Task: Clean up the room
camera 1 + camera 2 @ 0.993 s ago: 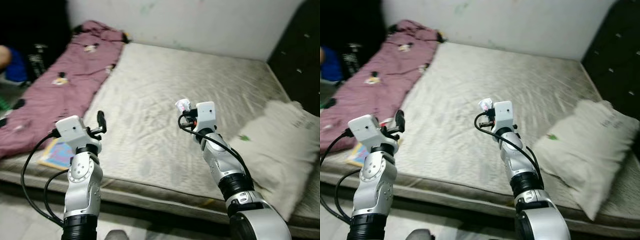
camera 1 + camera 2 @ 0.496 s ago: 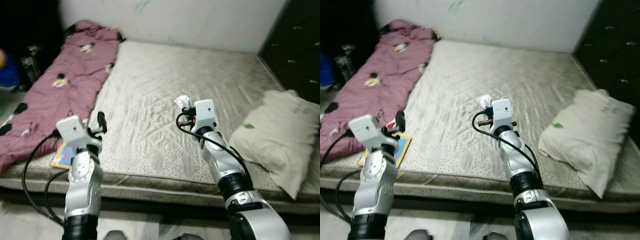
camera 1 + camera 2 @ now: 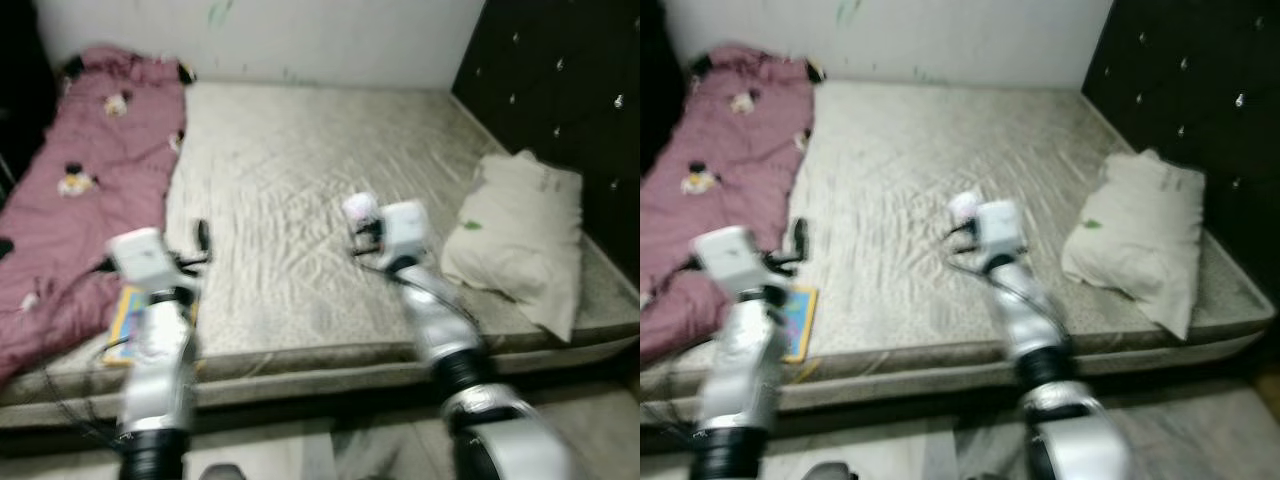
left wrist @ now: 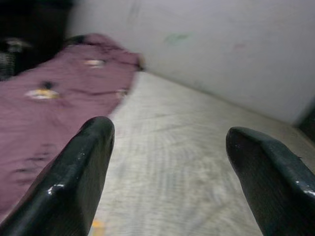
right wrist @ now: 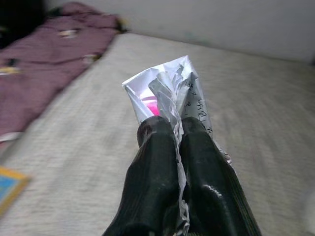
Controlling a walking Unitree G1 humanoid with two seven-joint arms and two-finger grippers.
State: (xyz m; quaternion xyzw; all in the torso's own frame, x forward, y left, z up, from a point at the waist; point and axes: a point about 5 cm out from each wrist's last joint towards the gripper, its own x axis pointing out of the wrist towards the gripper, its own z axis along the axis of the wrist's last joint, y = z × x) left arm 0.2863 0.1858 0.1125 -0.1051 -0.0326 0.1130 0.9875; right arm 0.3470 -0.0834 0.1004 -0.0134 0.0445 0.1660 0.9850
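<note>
My right gripper (image 5: 174, 132) is shut on a crumpled white and pink paper wrapper (image 5: 170, 91), held up over the front part of the bed; the same wrapper (image 3: 360, 208) shows at the tip of the right arm in the head views. My left gripper (image 4: 170, 142) is open with nothing between its fingers, raised above the bed's front left edge. A colourful book (image 3: 125, 318) lies on the mattress edge just beside the left arm. The head views are blurred.
A grey mattress (image 3: 300, 180) spreads ahead. A maroon blanket (image 3: 70, 190) with cartoon prints lies along its left side. A cream pillow (image 3: 515, 225) rests at the right, against a black tufted headboard (image 3: 560, 90). A pale wall is behind.
The camera has swung right and pulled back, so the headboard and the bed's front edge now show more. Both arms have swung along with the camera, with the wrapper still gripped.
</note>
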